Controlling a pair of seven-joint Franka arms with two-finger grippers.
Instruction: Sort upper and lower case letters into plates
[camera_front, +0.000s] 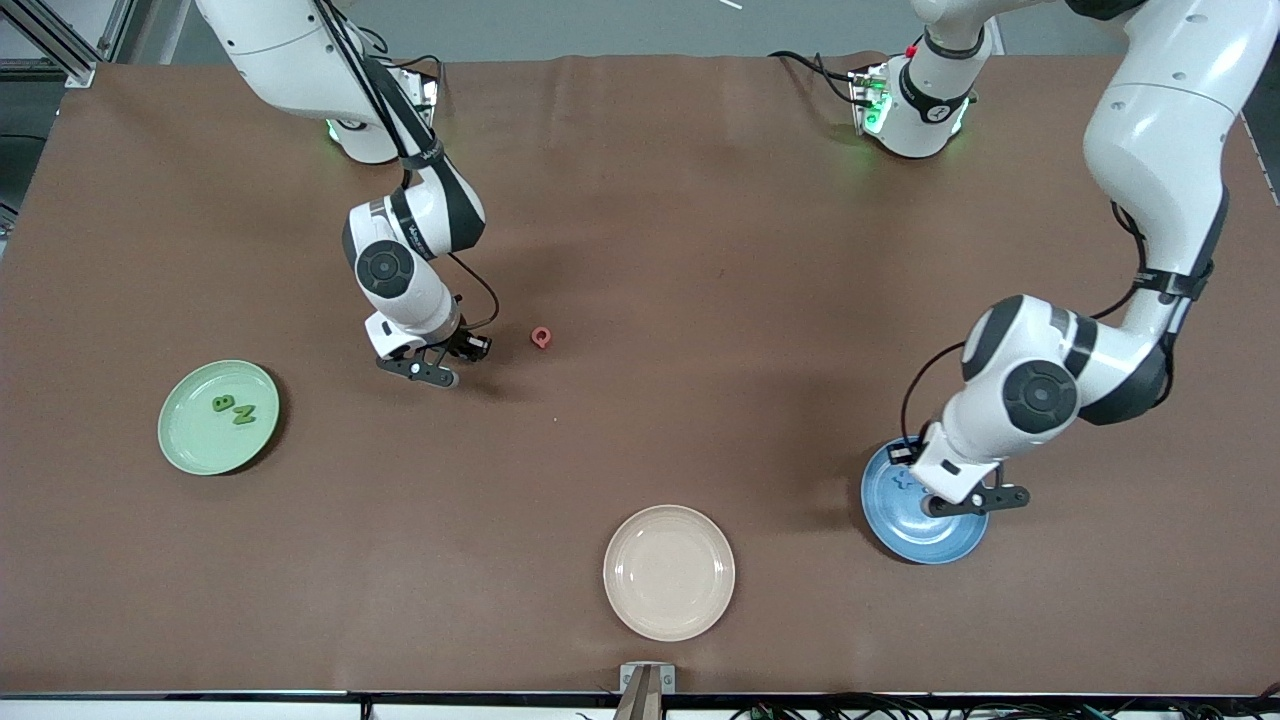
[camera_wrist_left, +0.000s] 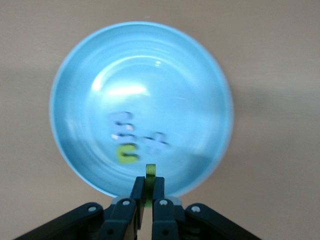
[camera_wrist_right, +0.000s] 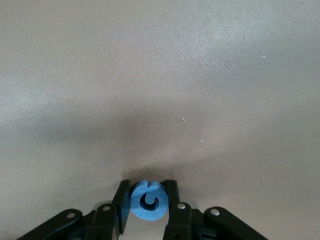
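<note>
Closest up, cream plate (camera_front: 668, 572) sits bare near the table edge. Blue plate (camera_front: 925, 535) has three letters (camera_wrist_left: 135, 140); left gripper (camera_wrist_left: 148, 192) over it pinches a green letter (camera_wrist_left: 150, 171). Green plate (camera_front: 218, 417) has two green letters (camera_front: 233, 408). Right gripper (camera_wrist_right: 147, 200) pinches a blue letter (camera_wrist_right: 148, 200) over open table beside the red letter (camera_front: 542, 337).

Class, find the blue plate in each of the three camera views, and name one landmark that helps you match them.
Front view: the blue plate lies toward the left arm's end of the table, partly under the left gripper.
Left wrist view: it fills the middle of the picture.
Right wrist view: not in it.
Shared landmark: the left gripper, over the plate's edge.
</note>
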